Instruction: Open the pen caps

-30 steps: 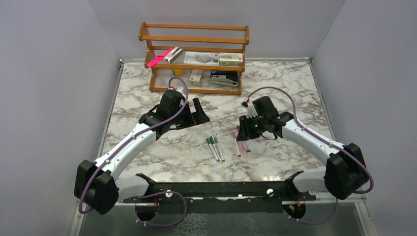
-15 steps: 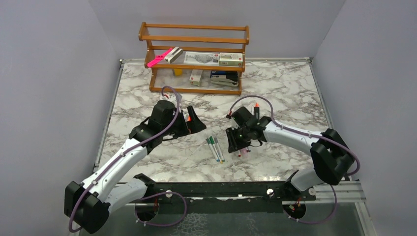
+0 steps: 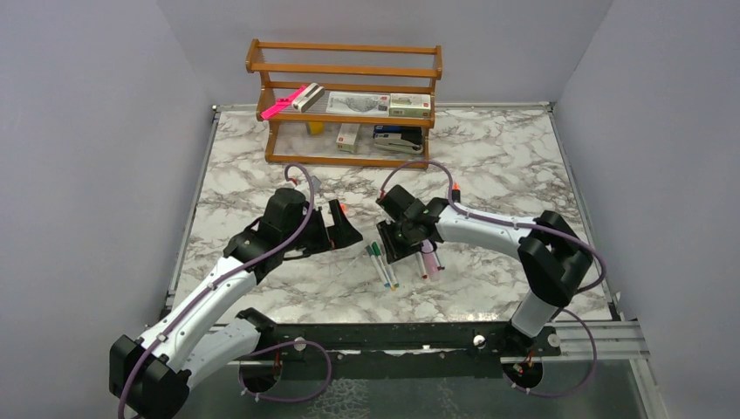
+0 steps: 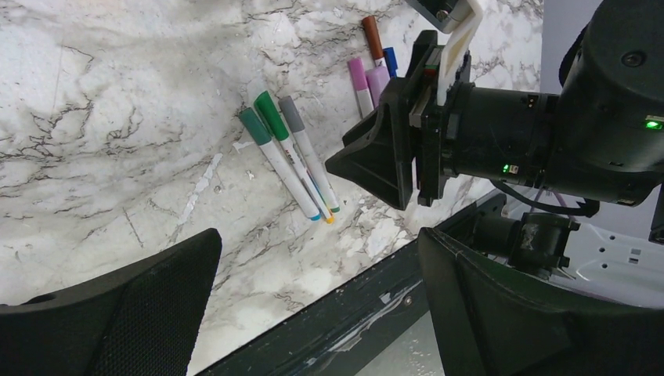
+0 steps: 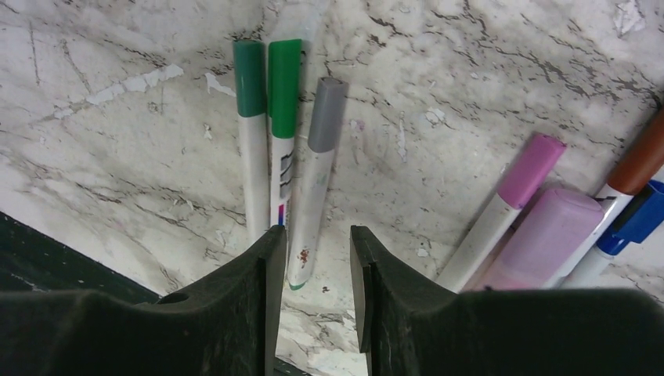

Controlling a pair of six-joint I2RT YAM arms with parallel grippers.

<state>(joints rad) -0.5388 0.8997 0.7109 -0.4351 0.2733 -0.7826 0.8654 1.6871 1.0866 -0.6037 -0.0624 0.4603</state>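
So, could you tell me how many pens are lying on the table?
7. Three lie together: dark green cap, bright green cap, grey cap. Four lie to their right: pink cap, lilac cap, dark red cap, blue cap. More may be hidden.

Both arms reach inward: left gripper [image 3: 344,225] jaws spread wide; right gripper [image 5: 317,243] jaws about a third open, pointing down.

— How many markers [image 5: 252,180] by the right pincer [image 5: 317,243]?
— Seven. Three ahead of it: two green caps [image 5: 283,78], one grey cap [image 5: 327,113]. Four to its right: pink cap [image 5: 531,168], lilac cap [image 5: 548,235], brown cap [image 5: 638,164], blue cap [image 5: 638,219].
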